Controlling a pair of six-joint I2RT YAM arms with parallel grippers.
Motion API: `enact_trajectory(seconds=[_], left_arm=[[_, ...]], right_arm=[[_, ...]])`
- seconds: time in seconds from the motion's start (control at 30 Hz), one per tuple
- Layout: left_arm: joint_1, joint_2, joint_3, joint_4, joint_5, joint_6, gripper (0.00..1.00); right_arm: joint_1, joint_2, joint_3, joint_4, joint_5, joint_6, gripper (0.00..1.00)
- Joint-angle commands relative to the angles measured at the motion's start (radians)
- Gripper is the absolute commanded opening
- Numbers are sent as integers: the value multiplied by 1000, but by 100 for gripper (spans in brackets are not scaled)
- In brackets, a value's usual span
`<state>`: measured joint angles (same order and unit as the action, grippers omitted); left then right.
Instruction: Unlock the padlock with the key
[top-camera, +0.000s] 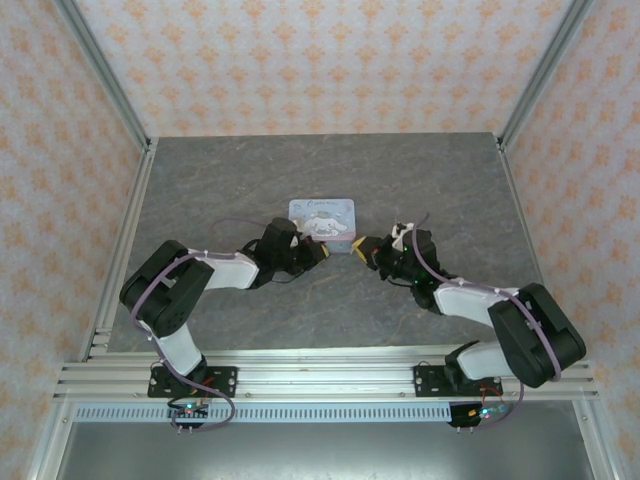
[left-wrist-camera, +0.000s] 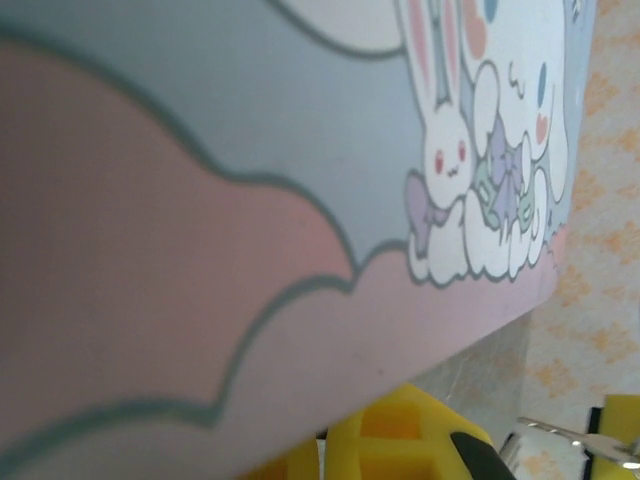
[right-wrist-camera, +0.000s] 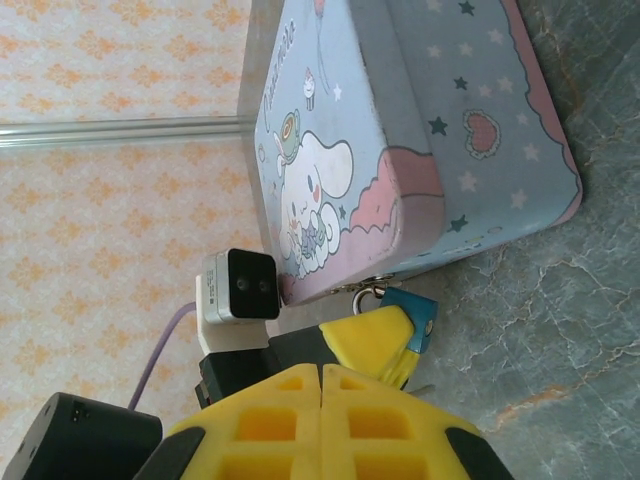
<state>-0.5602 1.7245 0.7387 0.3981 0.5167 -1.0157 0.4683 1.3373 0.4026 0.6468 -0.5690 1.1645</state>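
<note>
I have the black-and-white left arm (top-camera: 165, 290) and its twin, the right arm (top-camera: 530, 330), folded alike, with the elbows pushed outward and the forearms angling inward toward the middle. The yellow-fingered left gripper (top-camera: 324, 252) points right and the matching right gripper (top-camera: 361, 247) points left, their tips almost nose to nose. On the right wrist camera my 2 yellow fingers (right-wrist-camera: 270, 425) press together along 1 seam. The left jaws are closed too.

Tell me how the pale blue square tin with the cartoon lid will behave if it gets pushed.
The pale blue tin lies flat and low on the grey marbled tabletop, so it would probably slide rather than tip. Its printed metal sides look smooth, likely slippery to grip. The small blue padlock at its edge would probably swing loosely.
</note>
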Motion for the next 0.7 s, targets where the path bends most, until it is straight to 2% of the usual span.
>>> enact_trajectory(seconds=[0.0,0.07,0.13,0.23,0.3,0.43,0.6,0.67], left_arm=[[13,-7,46,-100,13,127,11],[15,-18,41,-108,20,131,26],[18,-41,28,-118,25,129,48],[19,-96,4,-137,24,129,67],[19,-140,-15,-146,22,120,73],[18,-229,-61,-103,15,32,78],[-4,-286,-102,35,-26,-142,79],[-22,-290,-107,88,-46,-201,76]], right_arm=[[0,-55,-8,-48,60,-27,0],[9,-76,-13,-66,94,-17,0],[31,-98,-19,-81,148,0,0],[72,-137,-26,-122,253,23,0],[101,-148,-28,-147,318,43,0],[153,-148,-33,-151,448,106,0],[209,-118,-1,-157,571,195,0],[221,-96,15,-149,597,232,0]])
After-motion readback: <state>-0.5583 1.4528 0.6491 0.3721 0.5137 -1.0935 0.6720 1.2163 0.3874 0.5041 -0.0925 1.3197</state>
